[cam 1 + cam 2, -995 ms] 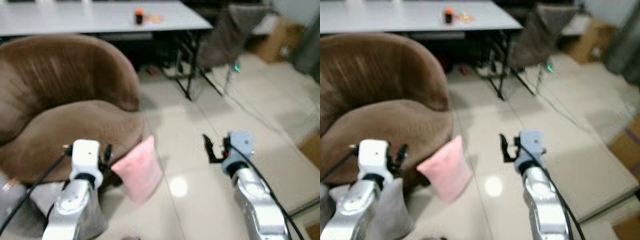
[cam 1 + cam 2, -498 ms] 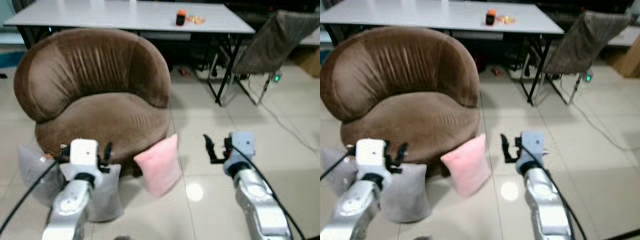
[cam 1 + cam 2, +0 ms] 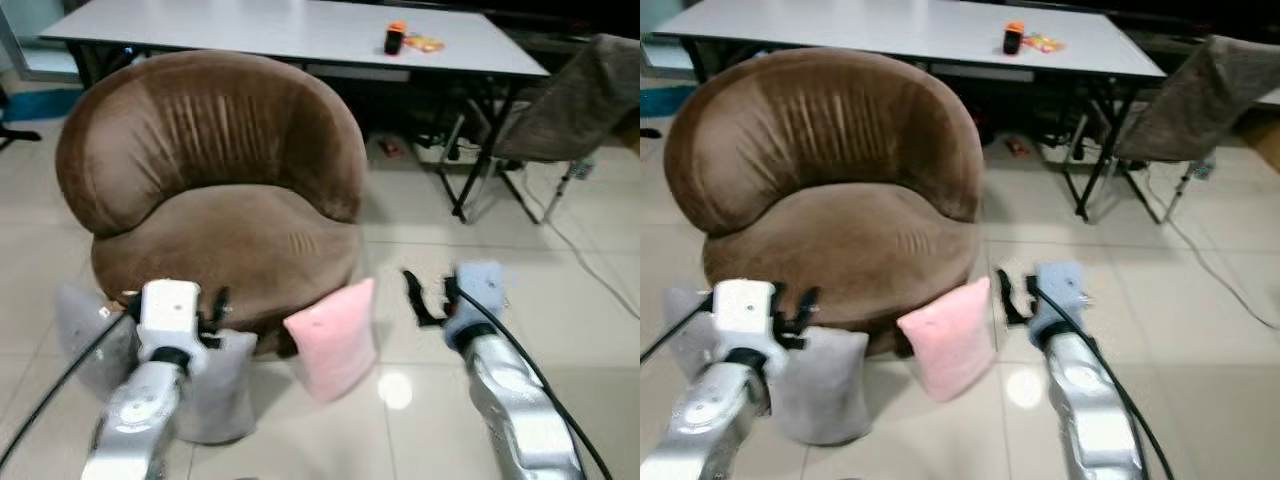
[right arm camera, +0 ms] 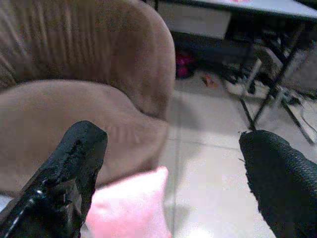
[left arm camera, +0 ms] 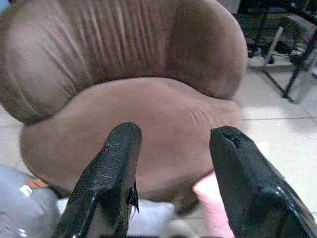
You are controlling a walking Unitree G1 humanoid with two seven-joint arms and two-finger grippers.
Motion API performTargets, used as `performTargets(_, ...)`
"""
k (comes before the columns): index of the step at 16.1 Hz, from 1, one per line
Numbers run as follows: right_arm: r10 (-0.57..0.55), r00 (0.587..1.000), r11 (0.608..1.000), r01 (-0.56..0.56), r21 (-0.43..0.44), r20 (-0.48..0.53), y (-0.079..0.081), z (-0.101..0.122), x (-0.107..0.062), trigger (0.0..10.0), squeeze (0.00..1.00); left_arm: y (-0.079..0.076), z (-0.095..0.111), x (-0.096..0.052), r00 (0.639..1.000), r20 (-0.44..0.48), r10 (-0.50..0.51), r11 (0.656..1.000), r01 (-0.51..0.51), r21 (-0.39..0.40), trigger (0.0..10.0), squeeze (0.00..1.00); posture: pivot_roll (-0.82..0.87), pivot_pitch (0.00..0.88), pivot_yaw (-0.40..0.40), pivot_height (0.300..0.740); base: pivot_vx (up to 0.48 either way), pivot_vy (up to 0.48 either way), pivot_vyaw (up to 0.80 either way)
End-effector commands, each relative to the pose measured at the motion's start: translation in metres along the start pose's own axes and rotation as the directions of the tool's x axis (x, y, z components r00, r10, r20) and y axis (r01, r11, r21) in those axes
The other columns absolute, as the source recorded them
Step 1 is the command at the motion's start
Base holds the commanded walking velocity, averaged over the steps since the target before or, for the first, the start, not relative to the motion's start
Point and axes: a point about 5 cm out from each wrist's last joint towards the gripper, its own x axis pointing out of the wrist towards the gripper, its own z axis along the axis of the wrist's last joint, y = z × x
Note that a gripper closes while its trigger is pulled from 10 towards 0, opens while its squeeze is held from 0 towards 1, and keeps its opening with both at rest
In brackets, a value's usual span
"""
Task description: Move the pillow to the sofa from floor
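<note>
Two grippers hover with fingers spread wide, holding nothing: left gripper (image 5: 171, 144), right gripper (image 4: 168, 158). A pink pillow (image 3: 332, 338) leans upright on the floor against the brown sofa (image 3: 215, 190). A one-sided pinch might let the soft pillow slip.

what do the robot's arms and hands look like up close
Both arms are silver metal with black cables running along them. The left hand sits on a white boxy wrist block, the right hand on a pale blue one. Each has two long black fingers with a rough, textured surface.
</note>
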Motion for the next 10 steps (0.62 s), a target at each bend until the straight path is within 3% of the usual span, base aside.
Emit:
performTargets(1, -0.026, 1.000, 1.000, 0.025, -0.012, -0.016, -0.0091, -0.0036, -0.0019, 10.0, 1.00, -0.0071, 0.0021, 0.0002, 1.000, 0.009, -0.020, 1.000, 0.020, -0.009, 10.0, 0.00, -0.03, 0.000, -0.053, 0.740, 0.345, 0.000, 0.80)
performTargets(10, -0.025, 1.000, 0.999, 0.025, -0.034, -0.004, -0.0093, -0.0006, 0.0039, 10.0, 1.00, -0.0058, 0.0022, 0.0023, 1.000, 0.010, 0.000, 1.000, 0.000, 0.004, 10.0, 0.00, -0.03, 0.000, -0.058, 0.740, 0.308, 0.000, 0.78)
